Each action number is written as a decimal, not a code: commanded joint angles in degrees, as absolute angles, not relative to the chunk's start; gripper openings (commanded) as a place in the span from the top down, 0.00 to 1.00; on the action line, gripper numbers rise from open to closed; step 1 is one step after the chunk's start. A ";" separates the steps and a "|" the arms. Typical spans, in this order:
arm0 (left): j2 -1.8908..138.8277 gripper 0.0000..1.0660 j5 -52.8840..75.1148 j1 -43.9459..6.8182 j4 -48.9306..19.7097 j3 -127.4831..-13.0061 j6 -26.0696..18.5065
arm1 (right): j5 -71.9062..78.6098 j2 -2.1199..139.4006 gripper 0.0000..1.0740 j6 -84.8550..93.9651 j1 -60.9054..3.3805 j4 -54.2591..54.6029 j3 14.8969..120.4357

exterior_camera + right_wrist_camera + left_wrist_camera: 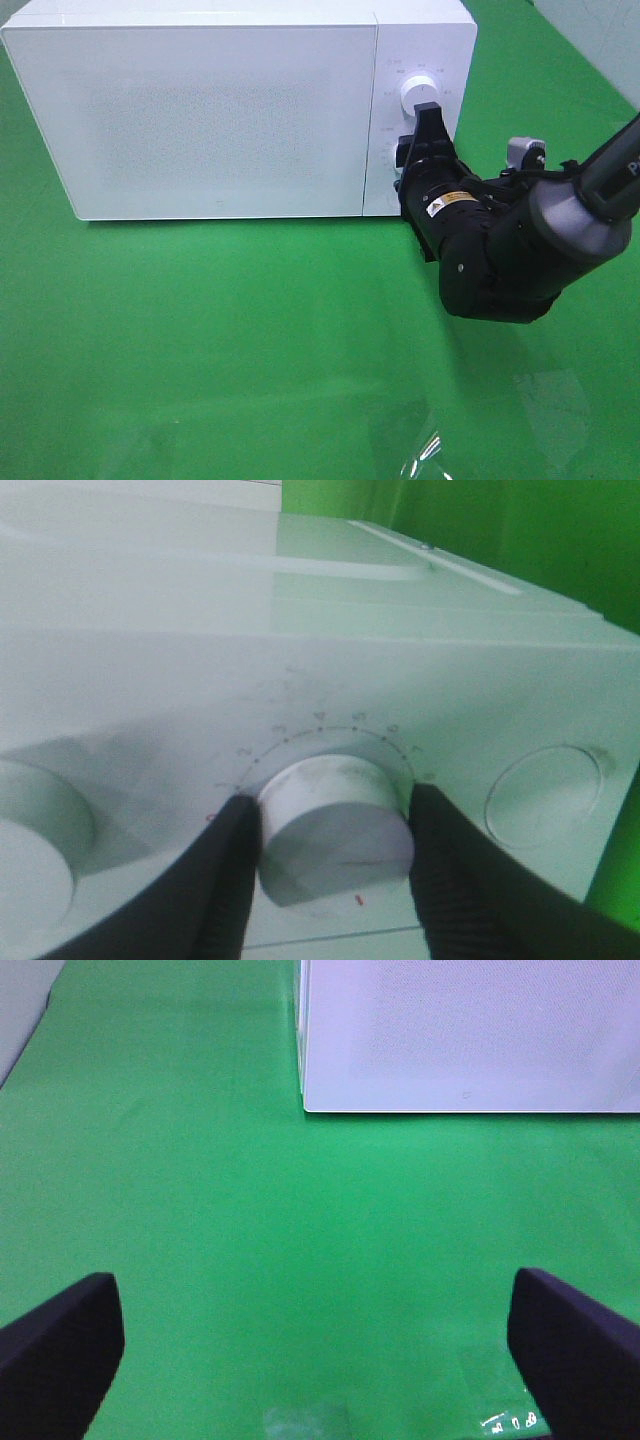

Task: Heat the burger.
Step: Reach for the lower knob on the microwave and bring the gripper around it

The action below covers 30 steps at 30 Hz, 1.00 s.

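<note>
Setting: a table (pixel 200 330) covered in flat bright-green cloth, which fills the exterior high view.

Item 1. Boxy white microwave oven (pixel 200 110), standing at the far side of the table with its door closed. The door panel is pale and speckled. The control strip to the right of the door carries a round white upper dial (pixel 421 92).

Item 2. Round white lower dial (pixel 335 825), ringed by small printed numerals and with a red mark on its face.

Item 3. Right hand (pixel 333 815), black, on a black arm that reaches in from the right. Its two fingers (pixel 235 880) are closed against opposite sides of the lower dial, gripping it.

Item 4. Left hand (pixel 315 1300), black, seen only in its own wrist view. Its fingers (pixel 60 1350) are spread wide and hold nothing. It hangs over bare green cloth, well apart from the near corner of the microwave.

Item 5. Burger. It shows in no view, and with the microwave door closed its place cannot be told.

Item 6. Scrap of crinkled clear film (pixel 425 450), lying on the cloth near the front edge.
</note>
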State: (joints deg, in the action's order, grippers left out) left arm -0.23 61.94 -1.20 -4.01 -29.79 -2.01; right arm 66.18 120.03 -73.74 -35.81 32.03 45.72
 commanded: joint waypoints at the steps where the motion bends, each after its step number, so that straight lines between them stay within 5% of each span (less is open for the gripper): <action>1: -1.20 0.09 61.31 -1.09 -4.30 -29.62 -1.95 | 72.02 119.46 1.00 -81.25 -35.87 19.60 48.70; 19: -1.20 0.09 61.31 -1.09 -4.30 -29.62 -1.95 | 75.97 119.46 0.96 -79.35 -35.87 19.42 48.70; 26: -1.20 0.09 61.31 -1.09 -4.30 -29.62 -1.95 | 76.09 119.46 0.85 -78.44 -35.87 22.46 48.41; 30: -1.20 0.09 61.31 -1.09 -4.30 -29.62 -1.95 | 77.23 119.46 0.68 -76.83 -35.87 25.38 48.41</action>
State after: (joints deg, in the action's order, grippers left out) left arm -0.23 61.94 -1.20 -4.01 -29.79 -2.01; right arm 66.81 120.15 -78.44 -35.64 31.86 45.49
